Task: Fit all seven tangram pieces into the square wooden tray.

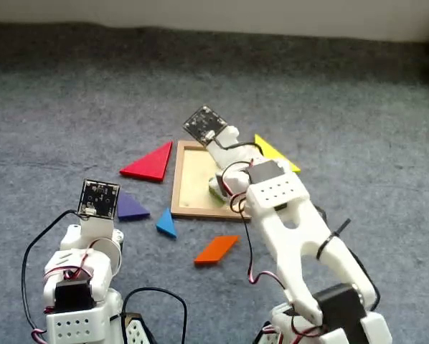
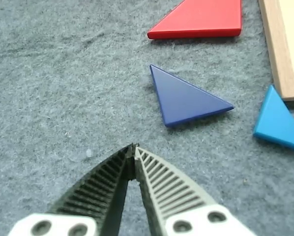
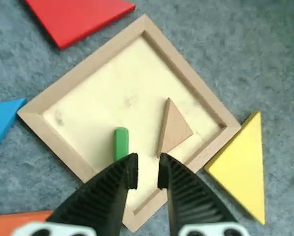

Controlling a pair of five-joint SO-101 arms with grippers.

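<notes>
Tray: the square wooden tray (image 3: 189,73) lies under the right pincer (image 3: 147,169). It holds a green piece (image 3: 121,142) and a bare-wood triangle (image 3: 174,129) just ahead of the tips.
Outside pieces: a yellow triangle (image 3: 240,164) lies just beside the rim, a red triangle (image 3: 75,17) beyond the tray, and an orange parallelogram (image 1: 217,249) back between the arms.
Right pincer: narrow gap (gripping nothing).
Left pincer (image 2: 133,150): tips together, empty, over the grey worktop (image 1: 92,93). A dark blue triangle (image 2: 184,98) lies ahead and a light blue triangle (image 2: 279,123) farther off.

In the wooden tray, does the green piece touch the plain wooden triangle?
Apart. The right wrist view shows a strip of pale wood between the green piece and the wooden triangle inside the tray.
</notes>
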